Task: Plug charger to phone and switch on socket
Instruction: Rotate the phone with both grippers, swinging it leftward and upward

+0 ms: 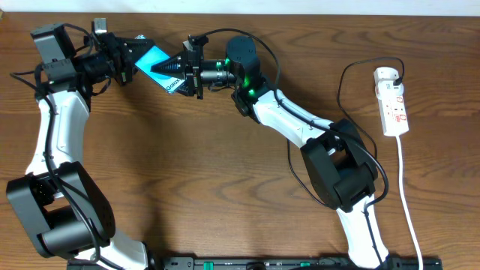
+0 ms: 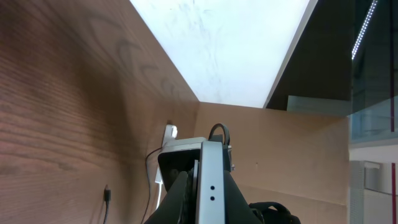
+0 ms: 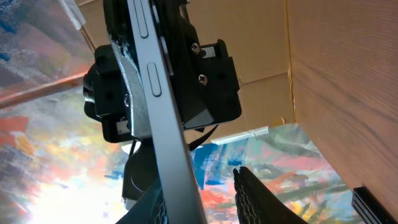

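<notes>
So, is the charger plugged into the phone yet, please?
Not plugged: the charger tip lies on the table, apart from the raised phone.

Readable text: next to none. The phone (image 1: pixel 154 60), far and left of centre, has a short dark word on its cyan screen at the near-right end, but the letters are too small to make out from overhead. The socket (image 1: pixel 395 105), far right, has red markings on its white face, not legible. Wrist views show only the phone's edge; nothing readable there.
</notes>
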Controlling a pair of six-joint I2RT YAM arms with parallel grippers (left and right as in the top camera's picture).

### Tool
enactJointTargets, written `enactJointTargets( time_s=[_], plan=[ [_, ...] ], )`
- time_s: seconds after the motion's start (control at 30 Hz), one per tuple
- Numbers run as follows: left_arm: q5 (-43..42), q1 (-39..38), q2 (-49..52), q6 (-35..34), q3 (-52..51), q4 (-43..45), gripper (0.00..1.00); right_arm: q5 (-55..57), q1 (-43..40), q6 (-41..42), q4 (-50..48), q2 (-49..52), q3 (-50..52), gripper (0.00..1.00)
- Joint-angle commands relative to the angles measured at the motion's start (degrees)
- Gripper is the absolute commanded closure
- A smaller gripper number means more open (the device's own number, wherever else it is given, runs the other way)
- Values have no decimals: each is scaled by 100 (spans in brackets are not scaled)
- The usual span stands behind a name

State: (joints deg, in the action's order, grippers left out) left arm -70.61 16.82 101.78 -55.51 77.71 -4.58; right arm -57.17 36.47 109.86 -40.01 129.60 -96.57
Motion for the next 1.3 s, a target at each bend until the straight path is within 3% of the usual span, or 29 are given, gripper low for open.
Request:
enactJointTargets(
  time_s=[0.0,0.37,0.4,0.47,0.6,1.03,1.27],
  plan=[
    [-374,-116,-160,13,181,57,93,24,133,-70,-11,17,0,69],
    [-376,-116,-160,35,181,63,93,4,133,-111,-11,17,0,68],
    [-376,-116,-160,35,181,63,93,4,133,-111,-11,17,0,66],
    [-376,-114,-160,35,181,66,93,4,129,-133,-11,17,0,52],
    [-374,-109,-160,35,181,66,92,-7,98,-175,-13,17,0,33],
    [-402,116,-160,79,181,83,93,-157,-52,-306,-13,17,0,3],
    [-1237,560,-160,638,181,372,93,-461,-282,-490,-11,17,0,1]
  ],
)
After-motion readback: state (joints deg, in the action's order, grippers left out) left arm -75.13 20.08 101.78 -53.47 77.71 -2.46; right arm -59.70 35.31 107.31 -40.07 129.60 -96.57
